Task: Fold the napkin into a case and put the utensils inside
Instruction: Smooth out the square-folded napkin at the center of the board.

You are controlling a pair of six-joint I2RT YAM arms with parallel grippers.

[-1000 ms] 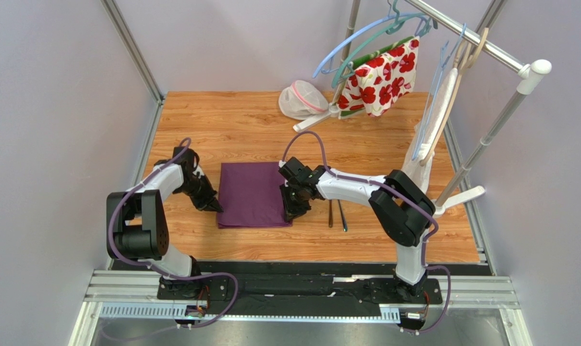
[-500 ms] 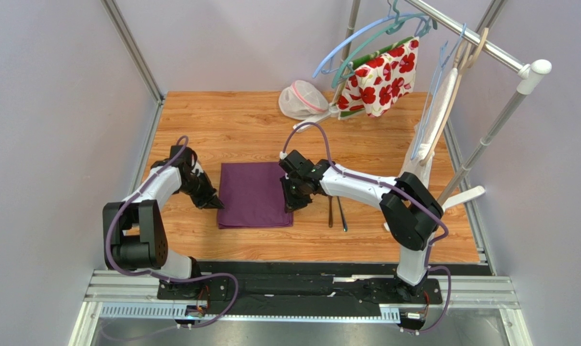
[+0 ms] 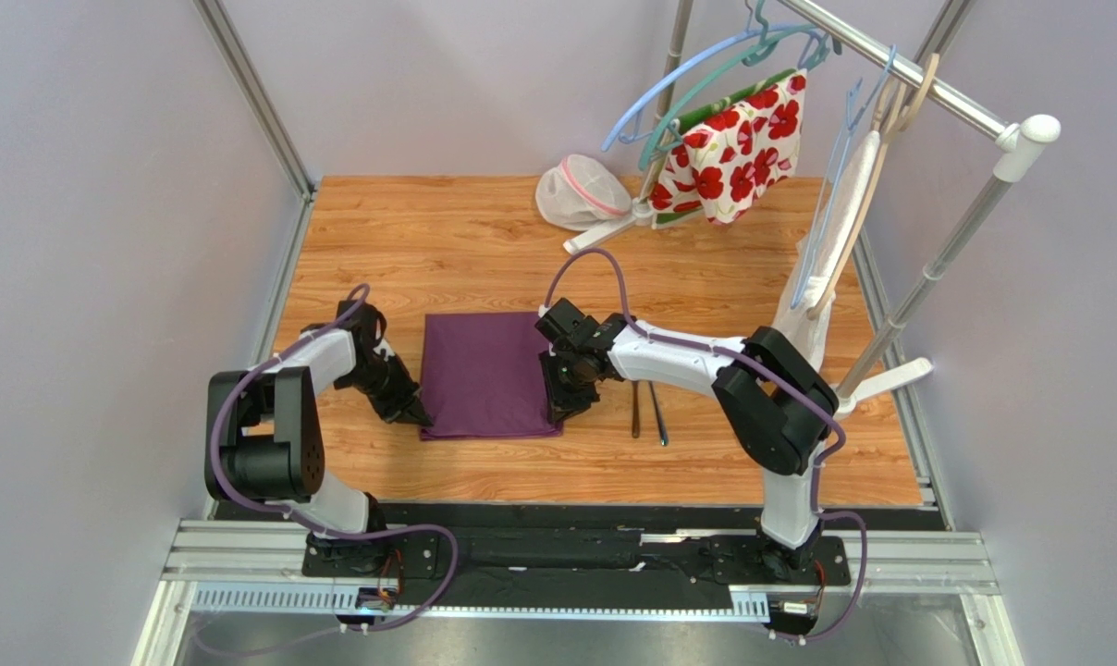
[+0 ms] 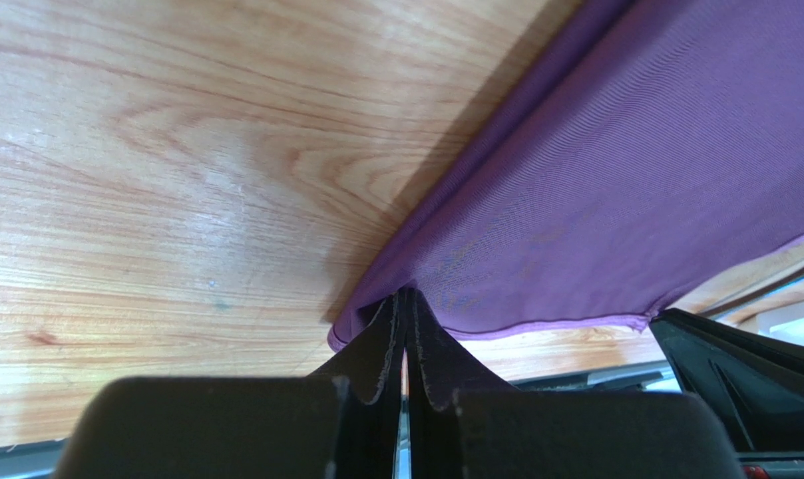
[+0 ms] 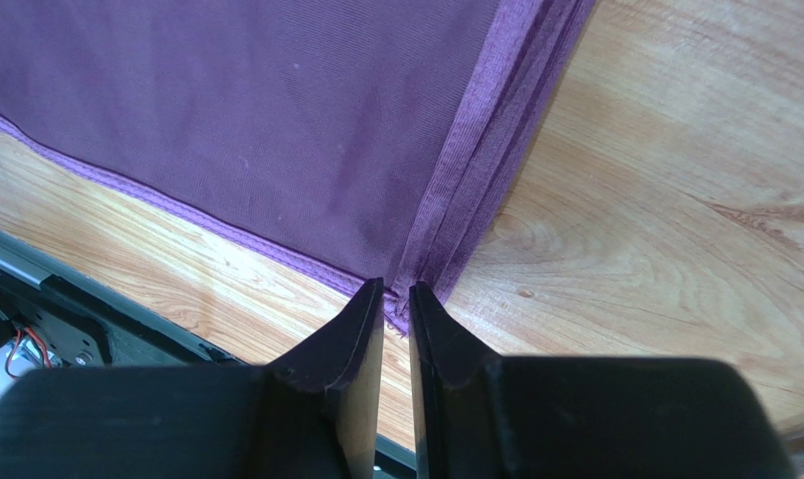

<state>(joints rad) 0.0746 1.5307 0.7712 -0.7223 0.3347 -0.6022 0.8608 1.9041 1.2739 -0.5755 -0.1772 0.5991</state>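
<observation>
Napkin (image 3: 488, 375), plum cloth folded to a layered rectangle, flat on the wooden table (image 3: 453, 236) a little left of centre, between the two arms. Left gripper (image 3: 414, 412) sits low at the napkin's near left corner. In the left wrist view its fingers (image 4: 381, 339) are pressed together with no gap, and the cloth's corner is pinched at their tips and lifted slightly off the wood. Right gripper (image 3: 561, 407) sits at the near right corner. In the right wrist view its jaws stand a narrow slit apart, with the stacked hems of the right edge running into the slit at the tips, but this corner is not nipped. Utensils (image 3: 646, 412), two slim dark pieces, lie side by side on the bare wood just right of the right gripper, pointing near to far, apart from the napkin. At the far edge are a white mesh pouch (image 3: 582, 192) and, to its right, a red-flowered cloth (image 3: 728, 150) hanging from a hanger.
</observation>
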